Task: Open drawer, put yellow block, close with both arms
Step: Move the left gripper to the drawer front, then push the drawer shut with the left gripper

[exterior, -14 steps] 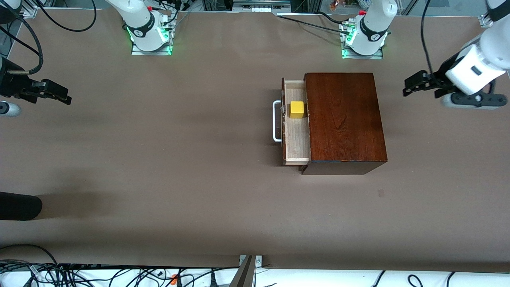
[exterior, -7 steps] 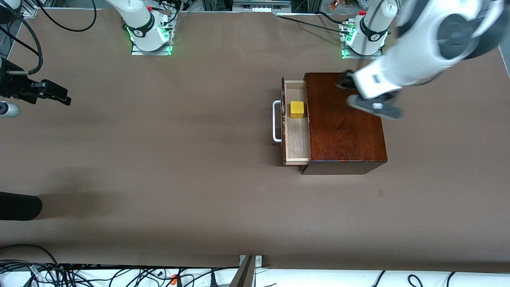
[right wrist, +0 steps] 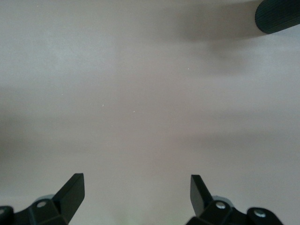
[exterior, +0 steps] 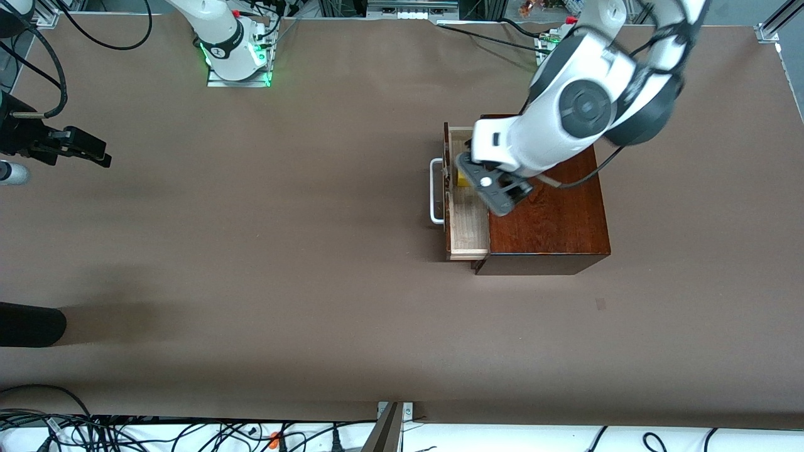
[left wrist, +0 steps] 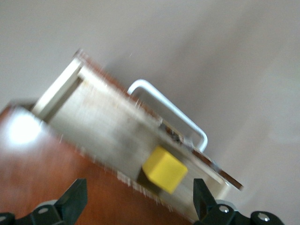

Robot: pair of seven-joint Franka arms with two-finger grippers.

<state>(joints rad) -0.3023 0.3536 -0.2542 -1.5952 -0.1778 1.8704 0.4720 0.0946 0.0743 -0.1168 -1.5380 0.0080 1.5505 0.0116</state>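
The drawer [exterior: 468,220] stands partly pulled out of the box [exterior: 553,232], its white handle [exterior: 434,191] facing the right arm's end of the table [exterior: 282,251]. The block [left wrist: 164,168] sits inside the tray, toward the end farther from the front camera. The left gripper [left wrist: 138,204] hovers over the drawer and block with fingers spread, holding nothing. The right gripper [exterior: 85,149] waits over the table edge at its own end, fingers spread wide

Left gripper [left wrist: 138,199] and right gripper [right wrist: 136,192], both spread wide, empty.
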